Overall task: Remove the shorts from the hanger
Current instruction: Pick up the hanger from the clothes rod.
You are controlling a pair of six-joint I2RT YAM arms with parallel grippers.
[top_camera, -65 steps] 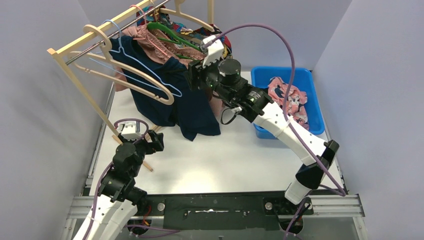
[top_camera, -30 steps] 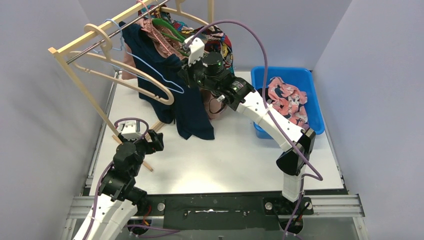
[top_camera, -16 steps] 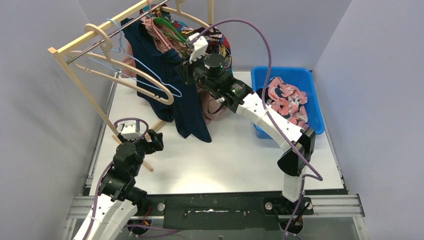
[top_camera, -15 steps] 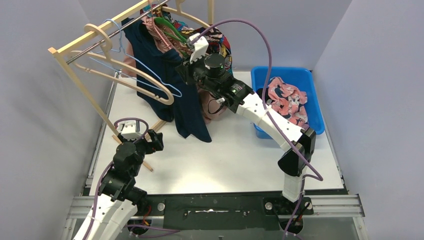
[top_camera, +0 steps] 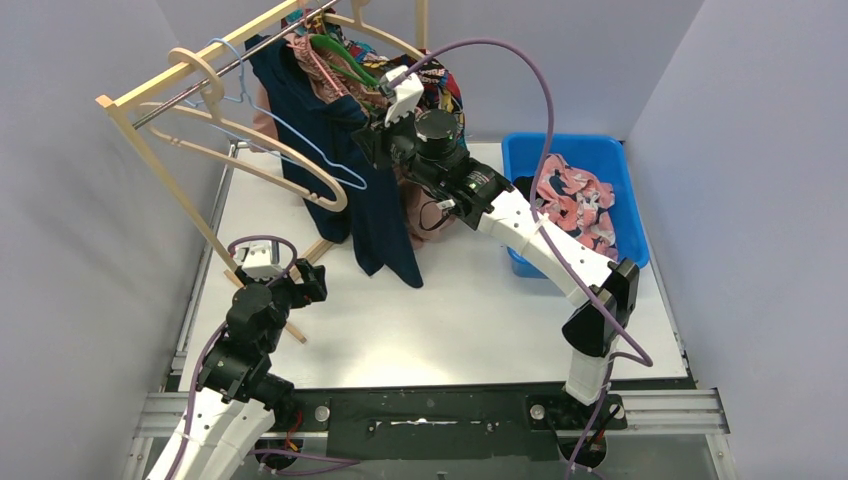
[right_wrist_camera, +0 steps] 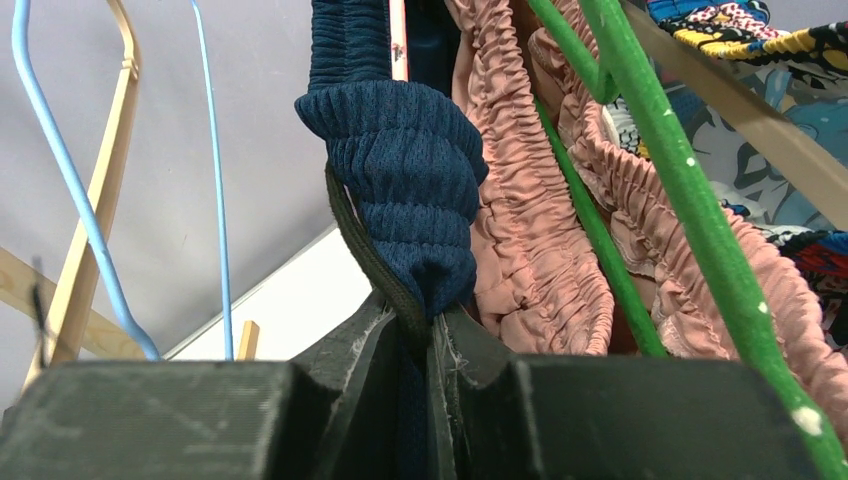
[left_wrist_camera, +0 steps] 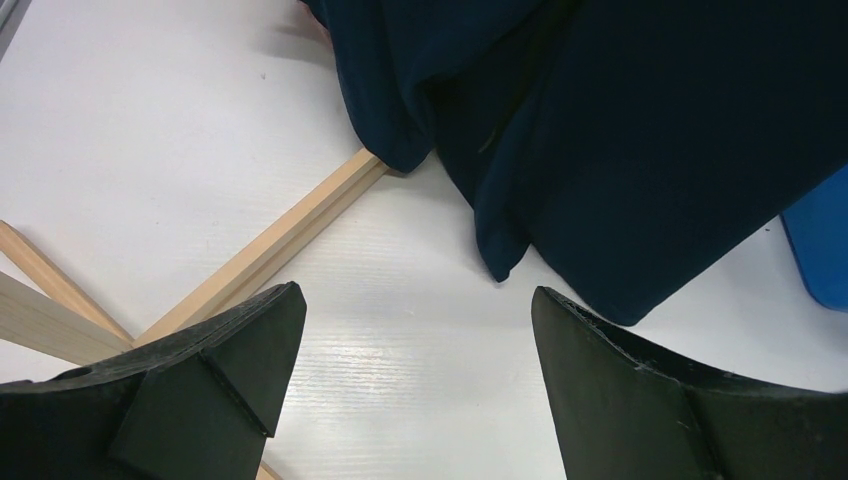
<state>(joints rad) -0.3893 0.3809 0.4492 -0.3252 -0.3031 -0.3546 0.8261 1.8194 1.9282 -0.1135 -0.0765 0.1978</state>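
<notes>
The white desk [top_camera: 480,320] carries a wooden rack [top_camera: 150,88] along its far left side, with the rack's foot bar [left_wrist_camera: 270,245] lying flat on the surface. The plain navy shorts [top_camera: 375,215] are the largest garment on the rack: they hang from the rail at the far centre, and their lower hem hangs above the desk just right of the foot bar. A blue bin [top_camera: 612,160] stands at the far right of the desk and holds the pink shorts with navy print [top_camera: 575,200]. Right of the navy shorts on the rail hang the dusty pink shorts [right_wrist_camera: 520,230] with a gathered waist, and beyond them the multicolour comic-print shorts [top_camera: 440,85]. The right arm reaches from the near right to the rail. The right fingers [right_wrist_camera: 470,350] are pressed together on the gathered navy waistband [right_wrist_camera: 400,170], pinching a fold of it in front of the rail. The left fingers [left_wrist_camera: 230,350] are spread apart with nothing between them, low over the desk at the near left, close to the foot bar and apart from the navy hem [left_wrist_camera: 650,150]. A green hanger [right_wrist_camera: 690,200] passes through the dusty pink waistband. A thin blue wire hanger [top_camera: 300,150] and bare wooden hangers [top_camera: 260,170] hang left of the navy shorts
</notes>
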